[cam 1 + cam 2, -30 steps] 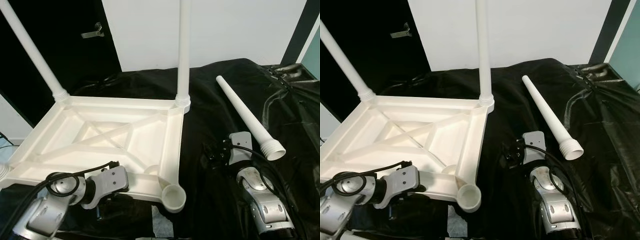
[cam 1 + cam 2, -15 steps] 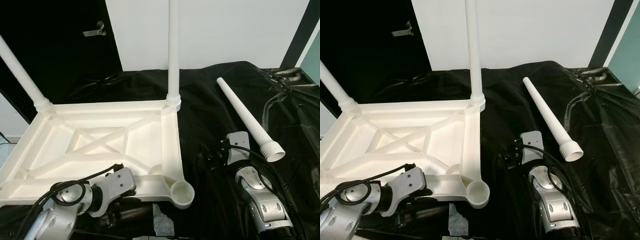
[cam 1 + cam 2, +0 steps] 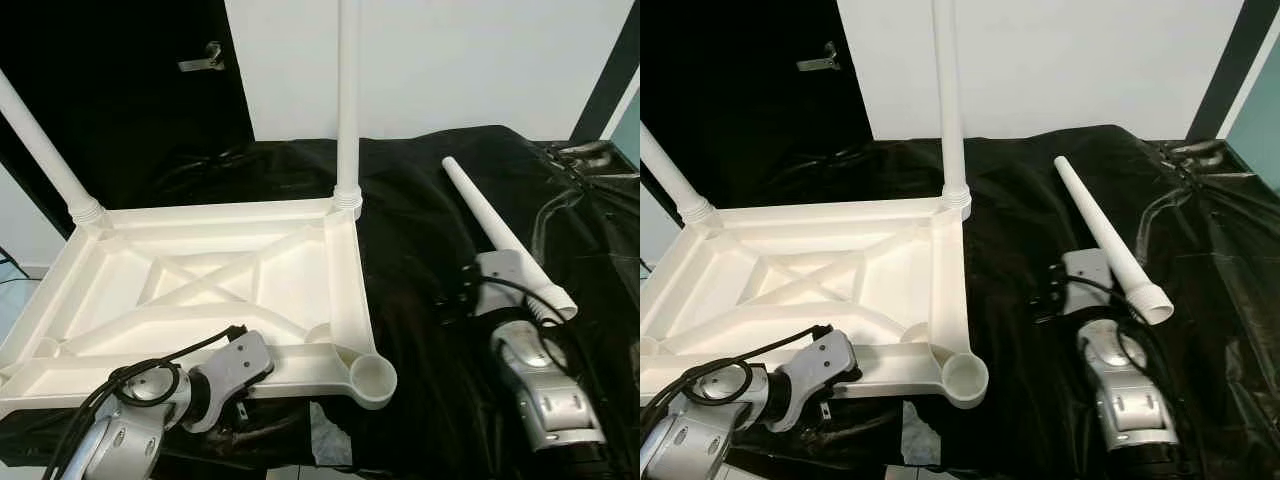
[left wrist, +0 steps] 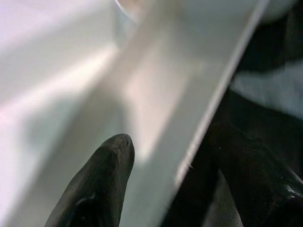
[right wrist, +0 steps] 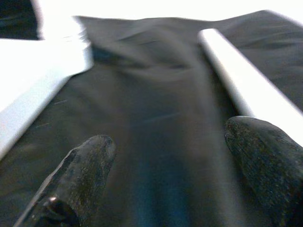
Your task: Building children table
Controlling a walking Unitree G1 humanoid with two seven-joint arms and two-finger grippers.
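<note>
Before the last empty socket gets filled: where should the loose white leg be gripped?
Grip the loose leg mid-shaft, coming from above with the right gripper across it. It lies flat on the black cloth; the shaft is slim, and the threaded wide end must stay free.
</note>
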